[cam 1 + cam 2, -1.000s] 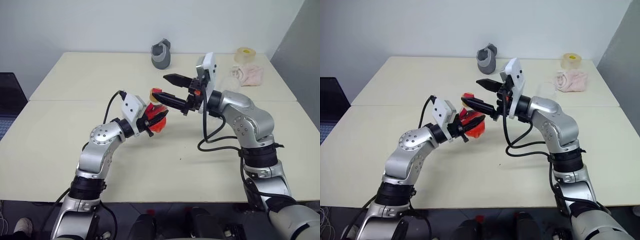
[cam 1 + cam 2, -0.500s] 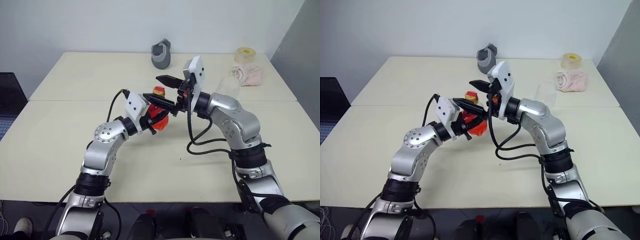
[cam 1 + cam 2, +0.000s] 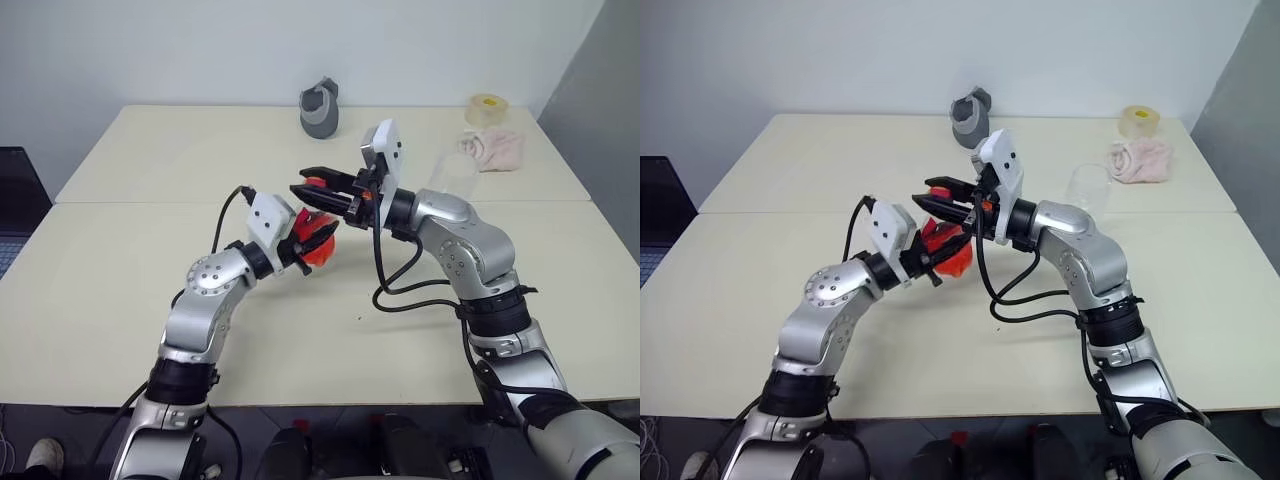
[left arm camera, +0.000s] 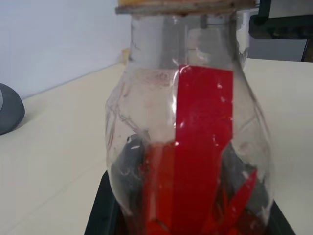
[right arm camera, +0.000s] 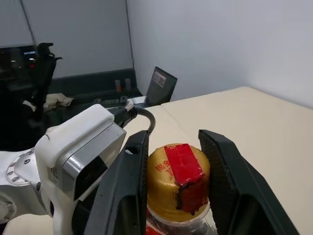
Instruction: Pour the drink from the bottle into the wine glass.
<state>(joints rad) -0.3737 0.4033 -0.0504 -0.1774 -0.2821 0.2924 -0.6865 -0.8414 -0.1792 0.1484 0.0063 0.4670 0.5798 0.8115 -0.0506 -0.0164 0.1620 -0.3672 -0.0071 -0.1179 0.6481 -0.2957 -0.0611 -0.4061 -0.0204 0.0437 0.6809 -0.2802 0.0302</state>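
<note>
Upright bottle (image 5: pixel 177 186), cap (image 5: pixel 179 171) uppermost

The only writing I can find sits on the yellowish gold cap (image 5: pixel 177 182) of the small clear plastic bottle (image 4: pixel 188 132): a few small red characters printed beside a red seal strip, too small for me to read. The bottle's red label band (image 4: pixel 203 147) shows me no legible text.

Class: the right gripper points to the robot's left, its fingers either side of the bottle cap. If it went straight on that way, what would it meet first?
Probably the cap itself, already between the right gripper's fingers; just beyond lies the left gripper's white camera housing. Depth is uncertain.
</note>
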